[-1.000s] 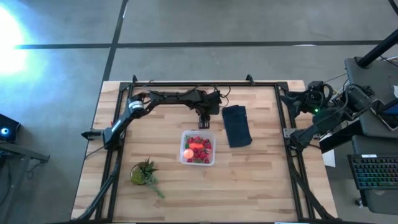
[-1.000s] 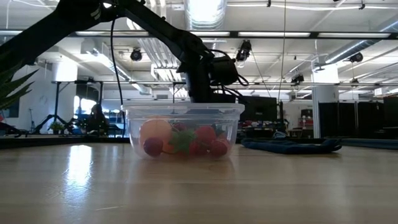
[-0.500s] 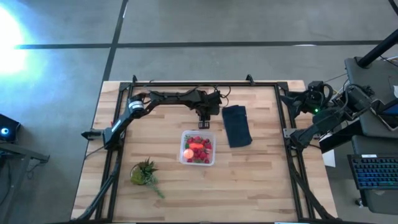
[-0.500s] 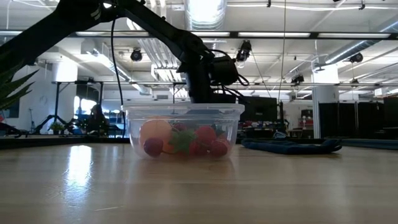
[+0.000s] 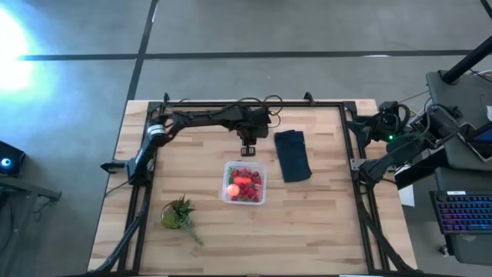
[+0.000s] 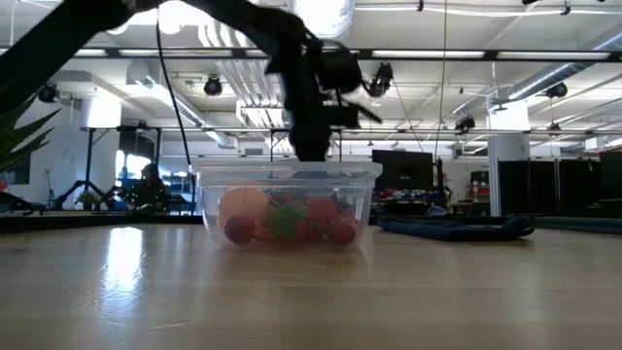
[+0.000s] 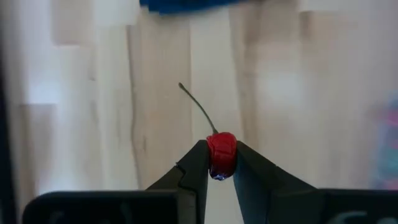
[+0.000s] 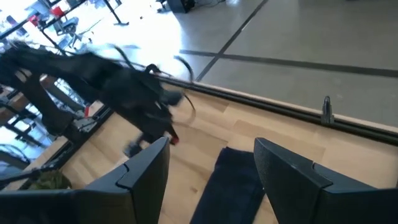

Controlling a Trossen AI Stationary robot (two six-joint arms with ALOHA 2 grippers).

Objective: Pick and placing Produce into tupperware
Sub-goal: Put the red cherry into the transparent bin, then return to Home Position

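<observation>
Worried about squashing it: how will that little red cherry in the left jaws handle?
The cherry looks small and round, so probably light and apt to roll if dropped. Its thin stem likely bends easily. The skin seems glossy, perhaps slippery.

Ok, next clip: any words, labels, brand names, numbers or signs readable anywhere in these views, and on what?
None can be read in any view.
Clear tupperware: no label or print shows.
Dark navy cloth: plain.
Small red stemmed piece held in the left hand: no marking.
Keyboard beside the table: keys too small to read.
Room behind the table in the low view: no sign is legible.
</observation>
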